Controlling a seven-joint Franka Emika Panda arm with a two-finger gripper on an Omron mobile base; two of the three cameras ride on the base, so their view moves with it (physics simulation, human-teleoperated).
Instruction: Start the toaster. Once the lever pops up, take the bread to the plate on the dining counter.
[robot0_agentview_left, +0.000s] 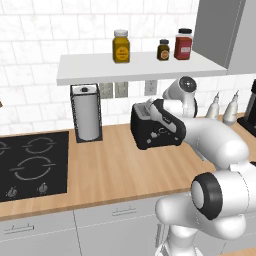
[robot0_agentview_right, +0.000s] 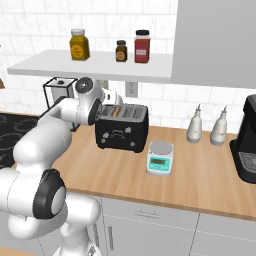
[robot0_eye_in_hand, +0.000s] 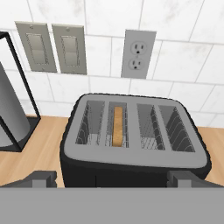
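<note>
While the fingers (robot0_eye_in_hand: 112, 179) hover spread wide and empty over the toaster (robot0_eye_in_hand: 133, 142) on the bench (robot0_agentview_right: 200, 167), the bread (robot0_eye_in_hand: 117, 127) sits deep in its slot; pinching now, untoasted, risks snagging the wire guides.

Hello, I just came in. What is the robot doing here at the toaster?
The robot arm is reaching over the black toaster on the wooden kitchen counter. A slice of bread sits down in one of the slots. The gripper hovers just above the toaster's near edge, wide apart and holding nothing. A small kitchen scale stands beside the toaster.
</note>
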